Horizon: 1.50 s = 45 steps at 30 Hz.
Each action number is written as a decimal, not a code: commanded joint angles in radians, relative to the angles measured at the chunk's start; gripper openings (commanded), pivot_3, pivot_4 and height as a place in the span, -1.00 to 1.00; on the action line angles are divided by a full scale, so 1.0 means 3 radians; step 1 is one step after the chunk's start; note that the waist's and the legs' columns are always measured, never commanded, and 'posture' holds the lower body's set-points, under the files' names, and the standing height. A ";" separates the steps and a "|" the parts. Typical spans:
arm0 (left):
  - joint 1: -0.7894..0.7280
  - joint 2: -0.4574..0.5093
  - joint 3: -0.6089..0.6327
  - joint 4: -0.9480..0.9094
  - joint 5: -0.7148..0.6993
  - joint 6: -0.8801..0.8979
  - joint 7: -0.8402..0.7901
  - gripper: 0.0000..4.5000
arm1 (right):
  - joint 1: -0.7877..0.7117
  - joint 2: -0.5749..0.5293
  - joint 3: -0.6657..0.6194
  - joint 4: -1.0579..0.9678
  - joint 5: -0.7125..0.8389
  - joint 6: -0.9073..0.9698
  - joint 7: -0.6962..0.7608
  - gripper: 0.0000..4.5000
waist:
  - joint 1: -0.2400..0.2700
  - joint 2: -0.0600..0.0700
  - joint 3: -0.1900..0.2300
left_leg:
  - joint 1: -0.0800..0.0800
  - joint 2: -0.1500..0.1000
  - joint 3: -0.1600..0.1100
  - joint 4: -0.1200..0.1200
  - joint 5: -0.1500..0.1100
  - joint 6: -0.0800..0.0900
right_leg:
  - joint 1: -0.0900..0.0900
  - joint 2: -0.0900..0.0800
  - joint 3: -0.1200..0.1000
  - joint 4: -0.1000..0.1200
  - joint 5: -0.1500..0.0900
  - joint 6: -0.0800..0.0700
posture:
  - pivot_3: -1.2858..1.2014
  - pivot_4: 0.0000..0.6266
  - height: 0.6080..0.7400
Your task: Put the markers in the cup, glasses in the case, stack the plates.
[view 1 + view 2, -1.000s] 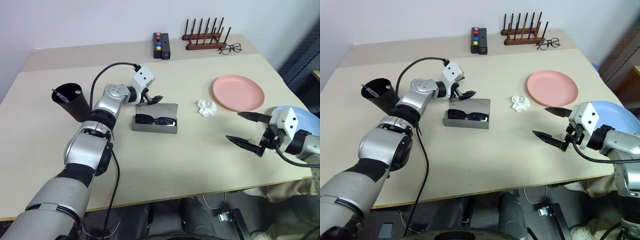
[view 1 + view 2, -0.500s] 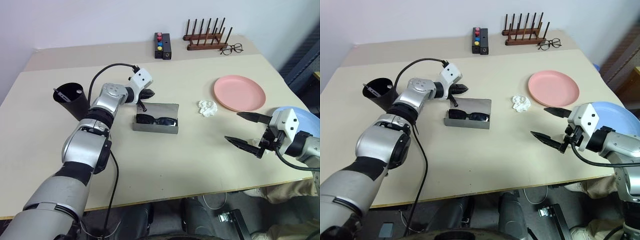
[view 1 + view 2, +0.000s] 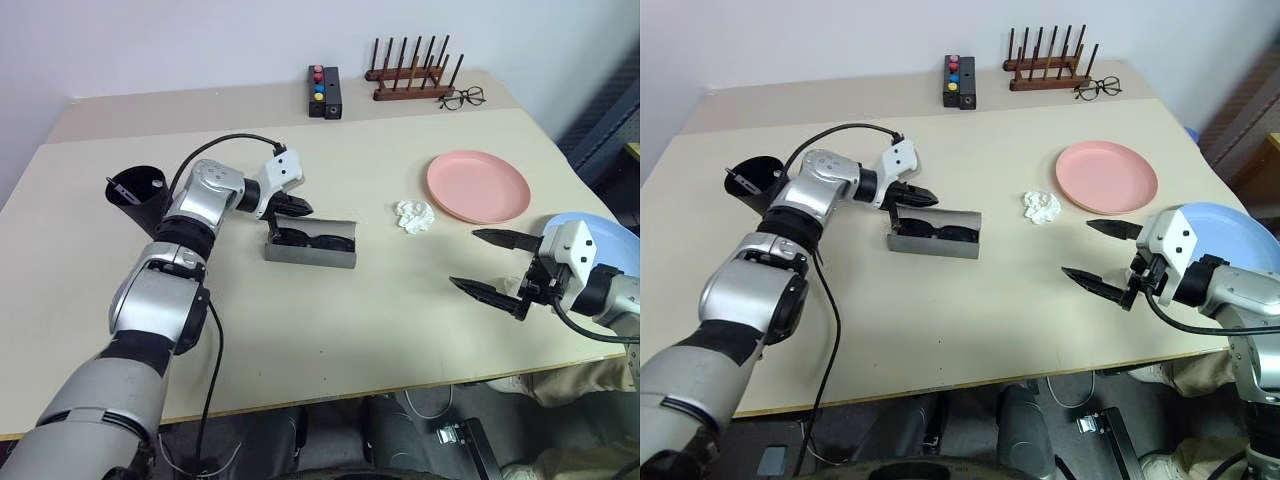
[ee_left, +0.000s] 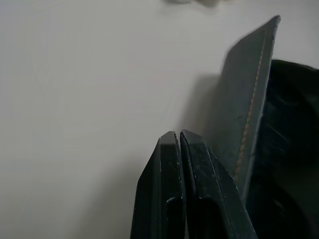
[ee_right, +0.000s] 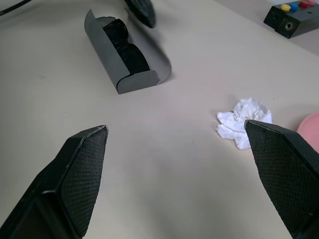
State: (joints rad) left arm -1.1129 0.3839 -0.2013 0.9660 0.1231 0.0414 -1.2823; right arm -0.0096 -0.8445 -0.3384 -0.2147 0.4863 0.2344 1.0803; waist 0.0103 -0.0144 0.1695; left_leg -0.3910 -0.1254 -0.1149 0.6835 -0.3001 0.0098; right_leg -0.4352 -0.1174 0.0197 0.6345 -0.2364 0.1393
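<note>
Left hand (image 3: 300, 207): fingers pressed together, holding nothing, at the raised lid of the case (image 3: 310, 245).
Right hand (image 3: 492, 265): spread wide, empty, above the near right of the surface (image 3: 330, 330).
Glasses (image 3: 312, 240): lying inside the case, mid-surface.
Cup (image 3: 143, 201): far left, a marker (image 3: 121, 190) in it.
Plates: pink plate (image 3: 477, 186) right, blue plate (image 3: 612, 233) at the right edge.
Crumpled tissue (image 3: 414, 215): between case and pink plate.

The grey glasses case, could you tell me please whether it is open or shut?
Partly open: the case has its lid tilted up, and the black glasses show inside.
</note>
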 commanded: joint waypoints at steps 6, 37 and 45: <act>0.0782 0.0325 -0.0297 -0.1302 -0.0068 0.0618 -0.0550 -0.97 | 0.0028 -0.0038 -0.0037 0.0006 0.0025 -0.0002 0.0048 1.00 | -0.0001 0.0005 -0.0004 | 0.0001 0.0001 0.0000 -0.0001 -0.0001 0.0001 | 0.0001 0.0000 0.0002 -0.0001 0.0000 0.0000 | 0.03 -0.52 1.00; 0.1219 0.0107 0.0267 -0.3403 -0.1626 0.2159 0.0361 0.94 | -0.0570 -0.0489 -0.0052 0.0860 -0.0705 0.0608 -0.0964 1.00 | 0.0012 0.0014 -0.0008 | 0.0002 0.0000 0.0001 0.0001 -0.0002 0.0002 | 0.0003 -0.0002 0.0005 -0.0003 0.0000 -0.0001 | 0.03 -0.52 1.00; 0.1184 -0.0221 0.0129 -0.3365 -0.1608 0.2059 0.0803 0.97 | -0.0454 -0.0775 -0.0084 0.0952 -0.0892 0.1180 -0.1091 1.00 | 0.0011 0.0015 -0.0009 | 0.0002 0.0000 0.0001 0.0000 -0.0002 0.0002 | 0.0004 -0.0002 0.0005 -0.0005 0.0000 -0.0001 | 0.03 -0.52 1.00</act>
State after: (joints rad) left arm -0.7406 0.3154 -0.1589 -0.0368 -0.3729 0.6895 -1.0643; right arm -0.1537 -1.0532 -0.3283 0.0852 0.2262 0.5633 0.7587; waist 0.0134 -0.0099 0.1669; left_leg -0.3904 -0.1253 -0.1146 0.6835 -0.3005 0.0104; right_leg -0.4339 -0.1180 0.0212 0.6329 -0.2364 0.1391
